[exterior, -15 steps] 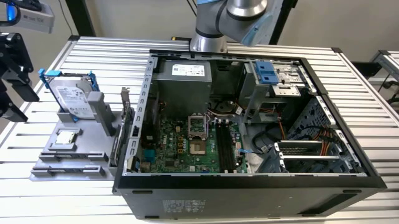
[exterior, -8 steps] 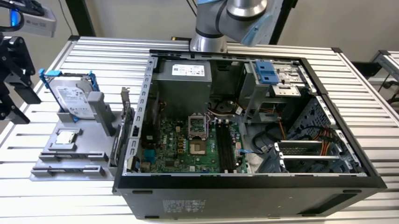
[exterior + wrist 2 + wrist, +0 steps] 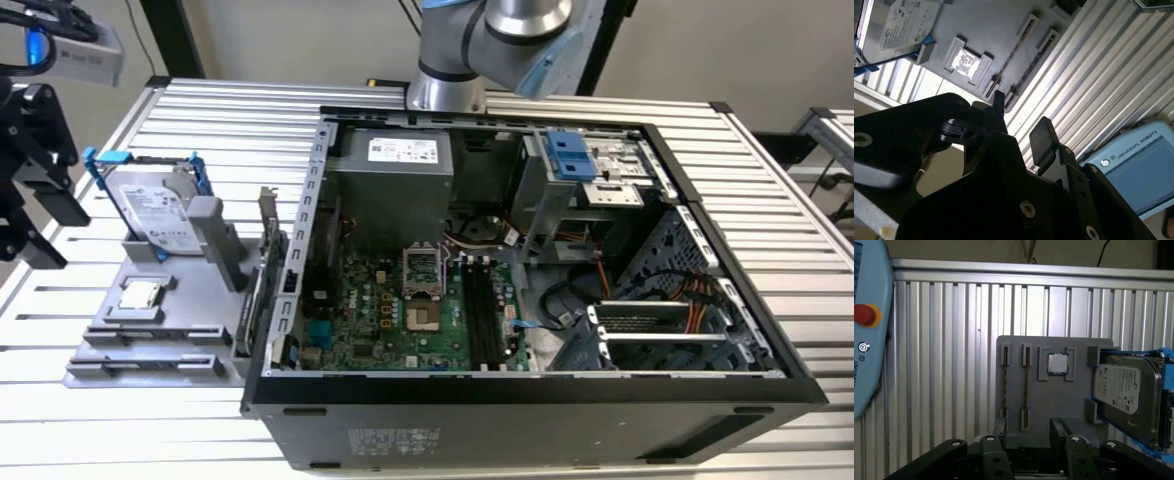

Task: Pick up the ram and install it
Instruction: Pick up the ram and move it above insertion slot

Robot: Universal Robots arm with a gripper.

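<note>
My black gripper (image 3: 47, 225) hangs open and empty off the exterior view's left side of the table, beside the grey parts holder (image 3: 187, 320). In both wrist views nothing sits between its fingers (image 3: 1043, 140), and the gripper (image 3: 1029, 427) looks across the holder (image 3: 1054, 400). The holder's two slim long slots (image 3: 1025, 385) each hold a ram stick. The ram is in view. On the motherboard in the open computer case (image 3: 534, 385), dark memory slots (image 3: 481, 310) run beside the processor socket (image 3: 423, 265). No stick sits in them.
A silver hard drive (image 3: 147, 210) in a blue frame stands upright in the holder, with a small square processor chip (image 3: 140, 295) beside it. The arm's base (image 3: 447, 90) stands behind the case. A light blue teach pendant (image 3: 869, 340) lies on the table, near its edge.
</note>
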